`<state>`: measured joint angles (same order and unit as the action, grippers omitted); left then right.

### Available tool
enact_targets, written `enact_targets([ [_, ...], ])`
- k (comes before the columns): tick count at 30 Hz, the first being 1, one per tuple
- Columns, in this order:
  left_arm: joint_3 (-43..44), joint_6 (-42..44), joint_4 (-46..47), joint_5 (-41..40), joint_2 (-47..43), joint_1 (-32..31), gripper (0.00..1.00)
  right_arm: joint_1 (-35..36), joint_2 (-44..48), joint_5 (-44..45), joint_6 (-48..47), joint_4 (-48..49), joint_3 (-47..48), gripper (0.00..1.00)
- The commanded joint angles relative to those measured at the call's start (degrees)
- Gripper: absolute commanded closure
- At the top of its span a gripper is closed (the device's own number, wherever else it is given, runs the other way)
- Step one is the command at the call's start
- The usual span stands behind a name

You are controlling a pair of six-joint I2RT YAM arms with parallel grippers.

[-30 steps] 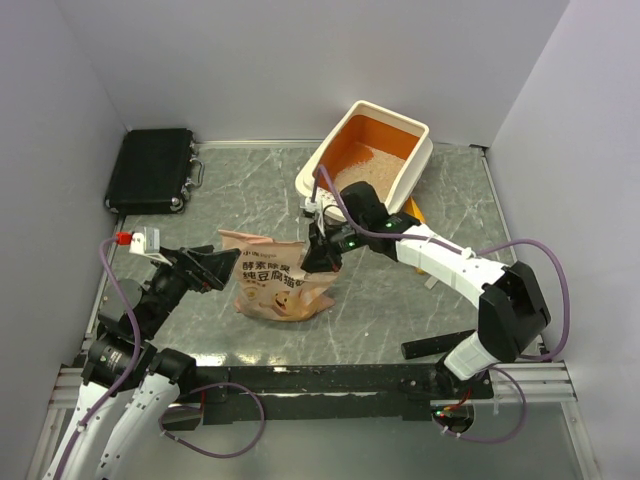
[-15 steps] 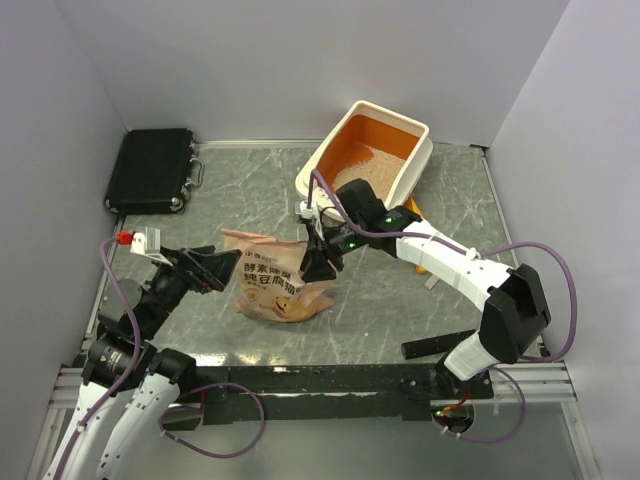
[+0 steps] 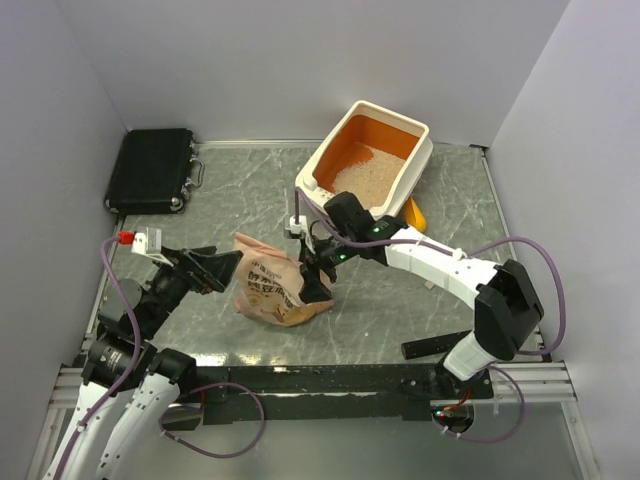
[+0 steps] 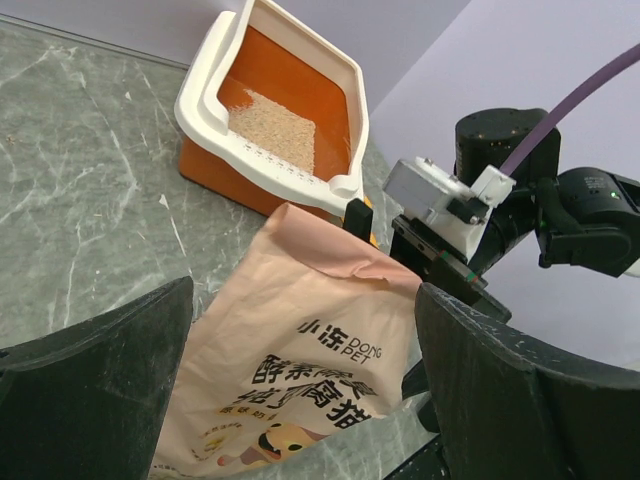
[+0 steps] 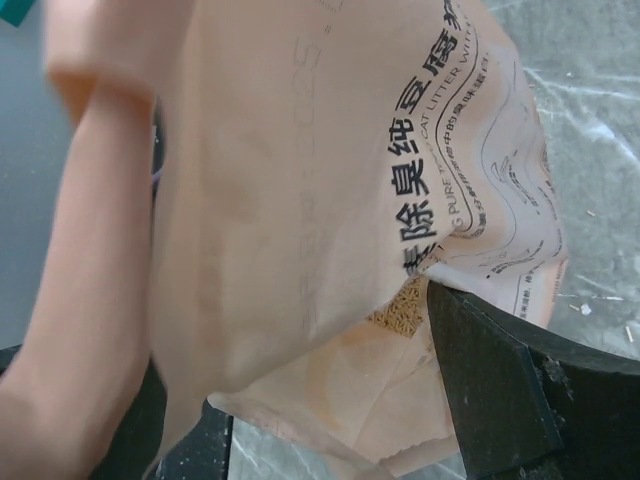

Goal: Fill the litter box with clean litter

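One litter box (image 3: 421, 163), one peach-pink printed bag (image 3: 270, 290), one black case (image 3: 150, 170) and one yellow-orange scoop (image 3: 416, 213) were on the marbled table (image 3: 240, 190), with two arms reaching in. The box sat at the far right, near the back wall. Its long axis ran diagonally from near-left to far-right, and its slotted end pointed near-left toward the bag. Inside, one patch of clean litter (image 3: 362, 175) covered part of the orange floor, gathered toward that slotted end. The case was closed in the far left corner. The scoop peeked out just beside the box's near side. The right gripper (image 3: 315, 275) had its fingers spread wide around the bag's upper right edge. The left gripper (image 3: 222, 270) was spread wide too, empty, just left of the bag.
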<state>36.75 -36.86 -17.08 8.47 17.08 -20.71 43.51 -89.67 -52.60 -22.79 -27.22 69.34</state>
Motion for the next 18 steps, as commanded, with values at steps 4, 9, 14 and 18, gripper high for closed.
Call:
enact_targets([
  [4,-0.19,0.04,1.96,1.99,0.76,-0.12,0.03,1.06,8.71,7.67,2.74,5.24,-4.13,0.0],
  [9,-0.36,-0.05,2.14,2.34,0.67,-0.12,0.03,1.14,15.73,13.56,4.85,6.22,-4.65,0.0],
  [14,-0.28,-0.05,2.14,2.52,0.76,-0.12,0.03,1.06,22.76,26.9,7.75,4.81,-4.83,0.0],
  [18,-0.37,-0.05,2.67,3.31,0.76,-0.12,0.03,-0.87,25.42,49.64,14.58,2.54,-7.11,0.0],
])
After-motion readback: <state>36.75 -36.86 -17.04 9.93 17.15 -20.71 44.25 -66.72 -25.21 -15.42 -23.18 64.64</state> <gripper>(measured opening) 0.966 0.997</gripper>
